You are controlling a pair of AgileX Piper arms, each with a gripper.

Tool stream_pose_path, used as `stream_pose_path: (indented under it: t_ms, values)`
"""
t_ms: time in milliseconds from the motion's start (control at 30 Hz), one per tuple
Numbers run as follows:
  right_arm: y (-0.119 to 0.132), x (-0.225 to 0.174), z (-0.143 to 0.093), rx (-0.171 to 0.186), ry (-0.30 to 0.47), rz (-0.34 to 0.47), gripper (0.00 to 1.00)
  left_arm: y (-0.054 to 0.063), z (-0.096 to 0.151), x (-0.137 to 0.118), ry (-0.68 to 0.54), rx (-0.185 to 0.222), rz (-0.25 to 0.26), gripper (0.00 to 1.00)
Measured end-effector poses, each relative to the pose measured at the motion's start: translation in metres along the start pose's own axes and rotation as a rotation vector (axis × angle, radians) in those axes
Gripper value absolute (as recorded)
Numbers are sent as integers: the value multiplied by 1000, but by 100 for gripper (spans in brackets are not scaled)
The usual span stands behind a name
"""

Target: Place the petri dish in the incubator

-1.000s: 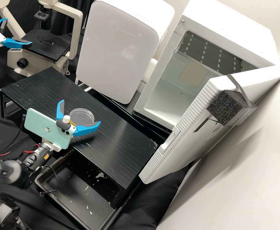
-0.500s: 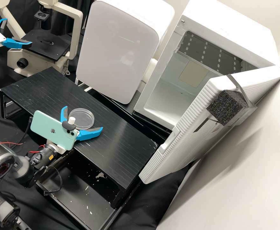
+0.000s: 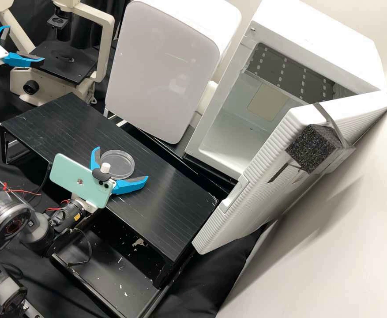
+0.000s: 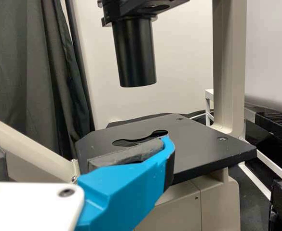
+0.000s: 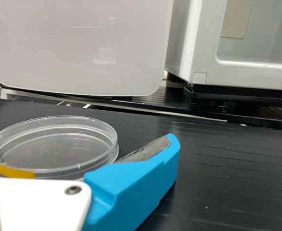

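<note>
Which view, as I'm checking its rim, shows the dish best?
Right wrist view: the dish is largest there, with clear rim and yellow strip. The high view shows it smaller, from above, beside the right gripper. The left wrist view faces the microscope.

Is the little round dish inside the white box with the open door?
No, the round dish sits on the black table, outside the open white box.
</note>
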Motion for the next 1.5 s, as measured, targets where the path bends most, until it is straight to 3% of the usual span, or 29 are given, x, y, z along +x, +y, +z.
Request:
stream_pose_path:
  t_ms: [1233, 1400, 1500]
  values:
    - [-1, 6, 2, 21, -7, -6, 0, 0, 0, 0, 0, 0, 0, 100]
    - [4, 4, 5, 24, 3, -3, 0, 0, 0, 0, 0, 0, 0, 100]
    - [15, 5, 8, 44, 8, 20, 0, 0, 0, 0, 0, 0, 0, 100]
